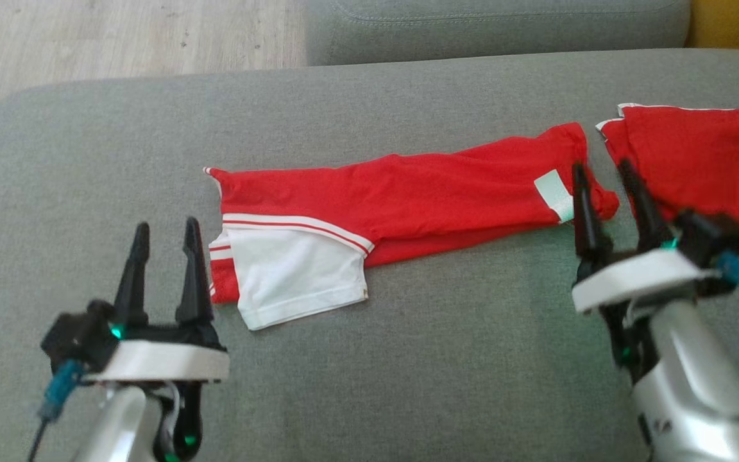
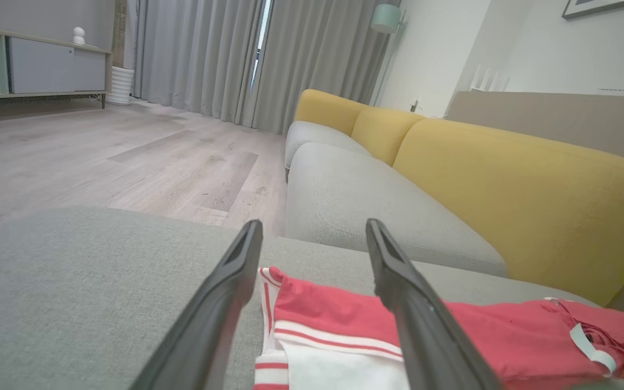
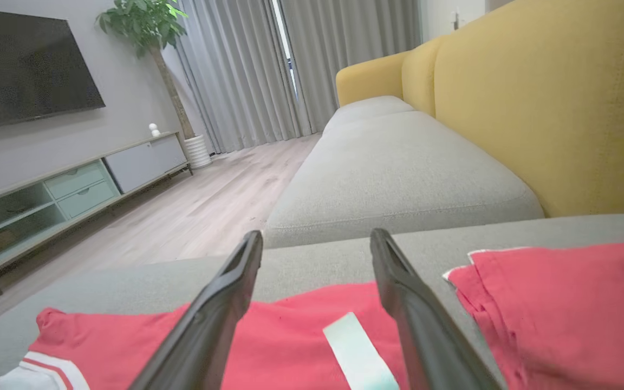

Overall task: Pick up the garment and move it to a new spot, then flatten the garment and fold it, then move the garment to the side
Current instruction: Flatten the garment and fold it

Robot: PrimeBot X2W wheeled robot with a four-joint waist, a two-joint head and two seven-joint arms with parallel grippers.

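Observation:
A red garment (image 1: 421,192) with white panels and stripes lies folded into a long strip across the grey sofa seat (image 1: 408,333), a pale label near its right end. My left gripper (image 1: 165,232) hovers open just left of its white end, which lies to the right of its fingers (image 2: 220,309) as red and white cloth (image 2: 333,336). My right gripper (image 1: 602,168) hangs open over the strip's right end, near the label (image 3: 355,352). Nothing is held between either pair of fingers.
A second red garment (image 1: 696,160) lies folded at the seat's far right, also seen as a red pile (image 3: 561,309). A yellow sofa back (image 2: 507,195) runs along the right side. Wooden floor (image 1: 119,38) lies beyond the seat's left edge.

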